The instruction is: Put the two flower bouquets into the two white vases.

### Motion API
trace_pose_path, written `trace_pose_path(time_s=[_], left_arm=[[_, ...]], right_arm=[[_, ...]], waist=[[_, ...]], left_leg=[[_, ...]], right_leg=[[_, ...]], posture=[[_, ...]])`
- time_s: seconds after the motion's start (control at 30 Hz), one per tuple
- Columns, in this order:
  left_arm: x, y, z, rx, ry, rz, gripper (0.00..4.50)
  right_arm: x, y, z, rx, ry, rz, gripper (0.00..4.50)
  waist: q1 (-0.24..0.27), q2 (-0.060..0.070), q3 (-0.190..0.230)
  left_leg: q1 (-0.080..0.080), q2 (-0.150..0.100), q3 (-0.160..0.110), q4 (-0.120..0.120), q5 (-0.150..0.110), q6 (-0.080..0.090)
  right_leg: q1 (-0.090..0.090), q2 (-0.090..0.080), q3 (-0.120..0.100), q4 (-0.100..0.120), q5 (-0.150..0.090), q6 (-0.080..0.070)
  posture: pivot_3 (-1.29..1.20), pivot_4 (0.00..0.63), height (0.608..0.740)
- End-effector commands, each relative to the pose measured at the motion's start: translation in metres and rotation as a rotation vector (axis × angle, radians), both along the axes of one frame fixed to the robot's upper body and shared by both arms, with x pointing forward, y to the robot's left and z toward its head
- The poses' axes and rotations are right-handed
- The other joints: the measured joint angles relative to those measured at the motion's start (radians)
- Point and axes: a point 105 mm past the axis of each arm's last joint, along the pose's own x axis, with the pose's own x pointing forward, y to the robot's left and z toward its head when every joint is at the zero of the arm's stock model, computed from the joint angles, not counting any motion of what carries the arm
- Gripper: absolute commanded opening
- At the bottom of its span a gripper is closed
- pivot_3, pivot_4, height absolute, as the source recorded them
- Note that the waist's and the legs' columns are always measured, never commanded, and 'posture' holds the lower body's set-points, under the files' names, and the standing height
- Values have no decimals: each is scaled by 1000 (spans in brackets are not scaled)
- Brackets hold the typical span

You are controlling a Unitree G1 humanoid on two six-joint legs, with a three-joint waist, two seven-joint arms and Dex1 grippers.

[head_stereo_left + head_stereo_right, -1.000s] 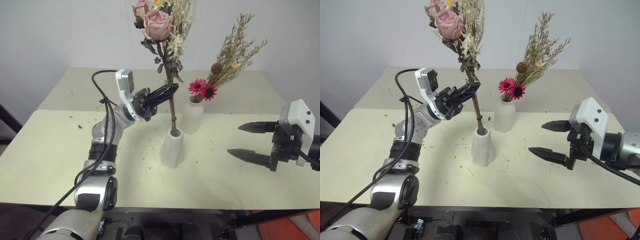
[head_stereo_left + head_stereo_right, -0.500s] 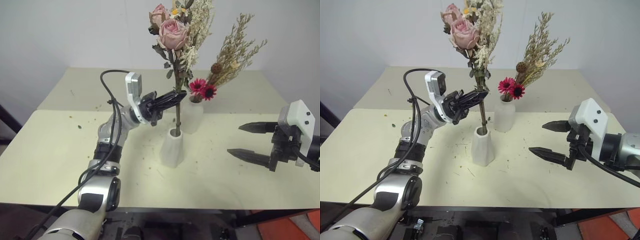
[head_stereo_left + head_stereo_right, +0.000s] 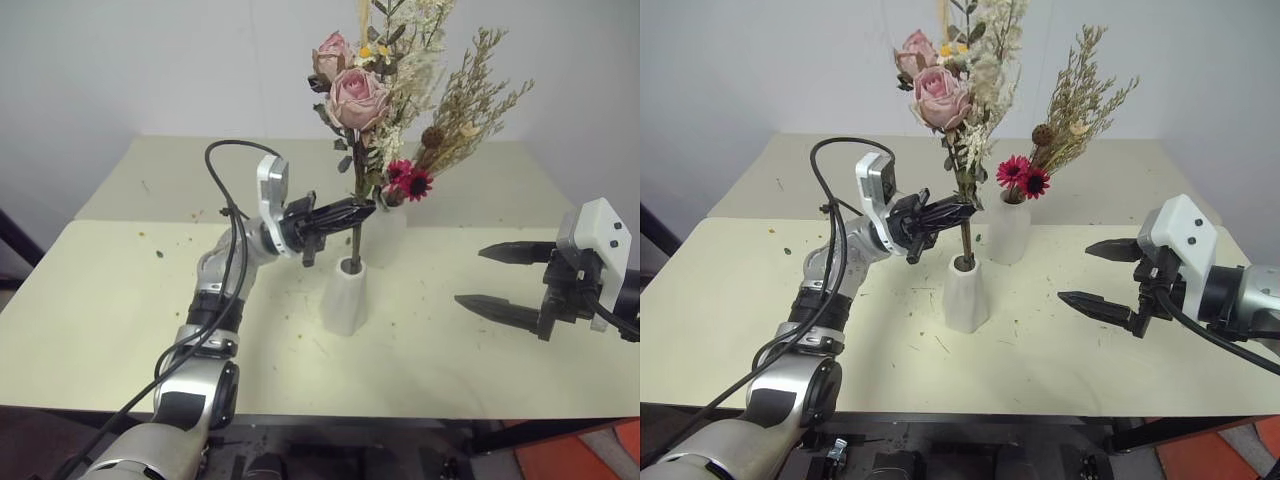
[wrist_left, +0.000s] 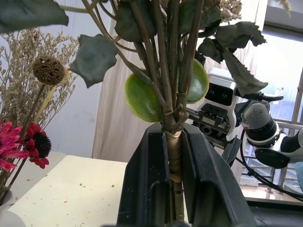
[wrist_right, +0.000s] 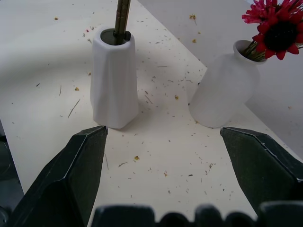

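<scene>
1. Left eye view, rose bouquet (image 3: pixel 358 95): pale pink roses, green leaves and cream sprigs on a bundle of stems. Stands close to upright, its lower stem end inside the mouth of the cone vase (image 3: pixel 345 297).
2. Cone vase: matte white, tapered, wide base, standing on the cream surface (image 3: pixel 100 300) near its middle.
3. Left gripper (image 3: pixel 362 208): black fingers clamped on the rose bouquet's stems just above the cone vase's mouth, reaching in from the robot's left. In the left wrist view the fingers (image 4: pixel 147 184) press the taped stem bundle (image 4: pixel 174 151) from both sides.
4. Grass bouquet (image 3: pixel 468 105): tall tan dried grasses with red-magenta daisies (image 3: pixel 408 178) low on its left side. Stands in the bottle vase (image 3: pixel 1008 228), leaning to the right.
5. Bottle vase: matte white, rounded body, short neck. Stands just behind and to the right of the cone vase, apart from it, as the right wrist view shows (image 5: pixel 225 92).
6. Right gripper (image 3: pixel 500 278): held above the right part of the surface, well apart from both vases. Fingers spread wide with nothing between them; they point toward the vases.
7. Surface: cream, strewn with small plant crumbs (image 5: pixel 176 97) around the vases. A second, greyer surface (image 3: pixel 180 170) adjoins it at the back.
</scene>
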Motion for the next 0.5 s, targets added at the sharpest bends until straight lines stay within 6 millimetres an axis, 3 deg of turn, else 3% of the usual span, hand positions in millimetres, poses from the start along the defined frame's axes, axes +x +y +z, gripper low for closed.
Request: trace_pose_path(time_s=[0.03,0.5], left_arm=[[2,-3,-9,31,12,12,121],[-12,8,12,-21,-42,-11,121]], right_arm=[[-1,2,12,-2,-68,6,4500],[-1,1,12,-6,-73,5,4500]], waist=[[0,0,0],[-2,0,0]], left_leg=[[0,0,0,0,0,0],[0,0,0,0,0,0]], right_leg=[[0,0,0,0,0,0],[0,0,0,0,0,0]], posture=[[0,150,740],[0,150,740]])
